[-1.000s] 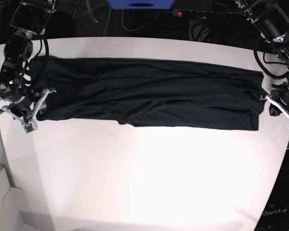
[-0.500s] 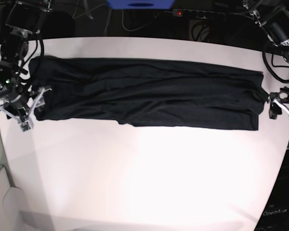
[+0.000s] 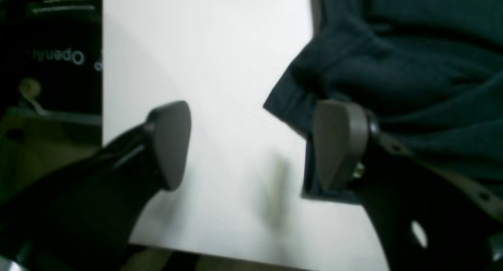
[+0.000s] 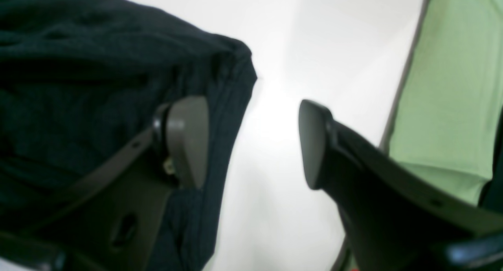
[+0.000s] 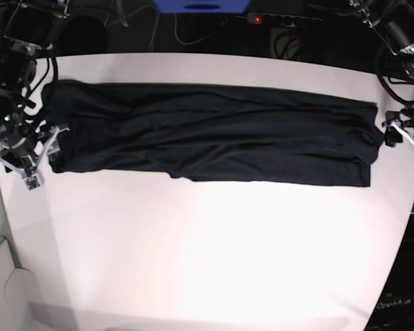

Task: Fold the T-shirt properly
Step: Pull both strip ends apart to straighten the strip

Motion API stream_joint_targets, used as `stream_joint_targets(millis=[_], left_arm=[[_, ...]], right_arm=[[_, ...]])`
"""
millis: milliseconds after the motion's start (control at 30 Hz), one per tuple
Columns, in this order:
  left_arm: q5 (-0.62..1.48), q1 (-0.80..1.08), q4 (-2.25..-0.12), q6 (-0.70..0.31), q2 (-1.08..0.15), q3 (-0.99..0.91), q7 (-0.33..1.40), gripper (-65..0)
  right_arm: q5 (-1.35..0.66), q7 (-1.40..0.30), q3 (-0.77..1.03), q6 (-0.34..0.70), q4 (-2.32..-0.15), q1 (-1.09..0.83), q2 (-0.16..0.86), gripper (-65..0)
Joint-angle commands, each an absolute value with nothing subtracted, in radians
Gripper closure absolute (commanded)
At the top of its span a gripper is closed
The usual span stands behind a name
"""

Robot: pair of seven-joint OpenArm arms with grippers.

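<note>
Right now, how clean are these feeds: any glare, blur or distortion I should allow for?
Base view: glare washes out the table below the T-shirt, and its edges bow like a wide lens. Left wrist view: soft, with a smeared streak between the open left gripper fingers. Right wrist view: blurred; right gripper open.

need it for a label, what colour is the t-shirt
Very dark navy, plain T-shirt; clearest in the base view.

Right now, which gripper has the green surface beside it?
The right gripper: green surface lies past its table edge. The left gripper has dark clutter there instead.
</note>
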State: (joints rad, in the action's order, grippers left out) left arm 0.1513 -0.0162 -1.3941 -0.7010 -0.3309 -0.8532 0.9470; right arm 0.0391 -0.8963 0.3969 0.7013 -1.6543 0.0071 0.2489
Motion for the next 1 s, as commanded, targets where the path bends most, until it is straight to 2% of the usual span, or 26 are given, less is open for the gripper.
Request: stream_joint_targets(millis=[0, 167, 333, 600, 967], left_arm=[[0.163, -0.031, -1.415, -0.698, -0.358, -0.885, 0.941, -47.1], [0.165, -0.018, -1.408, -0.698, -0.366, -0.923, 0.938, -47.1], [0.17, -0.031, -1.414, -0.698, -0.384, -0.92, 0.938, -47.1], [0.17, -0.093, -1.415, -0.698, -0.415, -0.771, 0.895, -47.1], [0.163, -0.151, -1.333, -0.698, -0.41, -0.748, 0.894, -47.3]], right_arm=[[0.036, -0.883, 0.417, 0.698, -1.669, 0.022, 0.271, -37.6], [0.035, -0.878, 0.479, 0.698, -1.661, 0.022, 0.268, -37.4], [0.033, -0.817, 0.556, 0.698, -1.537, 0.053, 0.251, -37.3], [0.035, -0.796, 0.668, 0.698, -1.48, 0.051, 0.205, -37.3], [0.031, -0.789, 0.659, 0.698, -1.48, 0.058, 0.206, -37.4]])
